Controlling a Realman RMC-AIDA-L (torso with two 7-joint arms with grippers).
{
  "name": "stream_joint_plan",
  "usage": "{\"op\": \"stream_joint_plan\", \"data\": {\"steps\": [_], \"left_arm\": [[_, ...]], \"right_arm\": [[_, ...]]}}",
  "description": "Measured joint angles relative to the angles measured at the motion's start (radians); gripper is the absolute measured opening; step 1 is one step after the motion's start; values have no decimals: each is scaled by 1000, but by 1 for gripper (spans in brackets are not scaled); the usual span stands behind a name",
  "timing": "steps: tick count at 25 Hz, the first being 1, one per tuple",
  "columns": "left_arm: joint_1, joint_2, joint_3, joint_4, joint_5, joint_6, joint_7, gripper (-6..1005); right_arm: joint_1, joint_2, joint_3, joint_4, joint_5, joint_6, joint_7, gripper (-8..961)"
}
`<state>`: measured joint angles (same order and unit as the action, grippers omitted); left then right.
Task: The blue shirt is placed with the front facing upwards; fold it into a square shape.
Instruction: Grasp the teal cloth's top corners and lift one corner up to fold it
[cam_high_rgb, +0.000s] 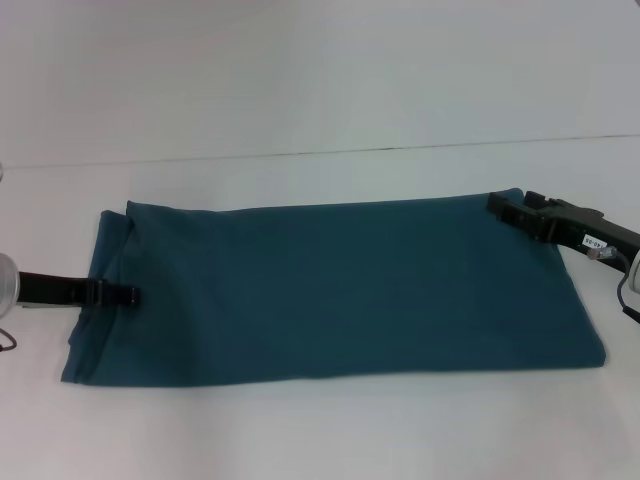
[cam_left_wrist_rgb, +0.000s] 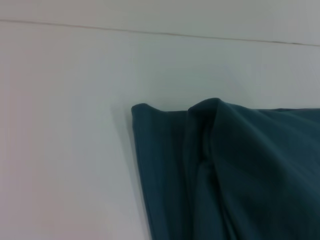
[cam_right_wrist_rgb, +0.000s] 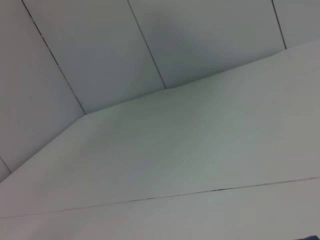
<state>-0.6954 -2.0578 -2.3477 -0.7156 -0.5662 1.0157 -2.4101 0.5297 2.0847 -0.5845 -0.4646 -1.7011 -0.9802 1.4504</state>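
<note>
The blue shirt (cam_high_rgb: 340, 290) lies flat as a wide folded band across the middle of the tabletop (cam_high_rgb: 320, 430), low enough for a gripper to pass over. Bare surface runs along its near edge and in a broader strip behind it up to the wall. At the shirt's left end the left gripper (cam_high_rgb: 118, 295) sits on the cloth and blocks that side; the layers bunch slightly at the far left corner (cam_left_wrist_rgb: 200, 112). The right gripper (cam_high_rgb: 510, 208) occupies the far right corner. Between the two, the cloth is unobstructed.
</note>
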Motion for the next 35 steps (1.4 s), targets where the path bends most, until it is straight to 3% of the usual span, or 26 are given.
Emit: {"op": "stream_joint_plan", "data": {"steps": [12, 18, 20, 26, 35], "left_arm": [[-10, 2, 1, 19, -6, -11, 26, 657], [-10, -2, -6, 8, -26, 5, 47, 413], [-10, -2, -9, 7, -49, 11, 62, 211], [-3, 3, -11, -13, -111, 46, 92, 61], [13, -4, -13, -106, -124, 134, 85, 60]], "right_arm": [[4, -2, 0, 11, 0, 7, 1, 737], [7, -2, 0, 12, 0, 9, 11, 736], [7, -2, 0, 12, 0, 10, 14, 736], [5, -2, 0, 12, 0, 11, 14, 736], [-1, -2, 6, 5, 7, 4, 6, 735]]}}
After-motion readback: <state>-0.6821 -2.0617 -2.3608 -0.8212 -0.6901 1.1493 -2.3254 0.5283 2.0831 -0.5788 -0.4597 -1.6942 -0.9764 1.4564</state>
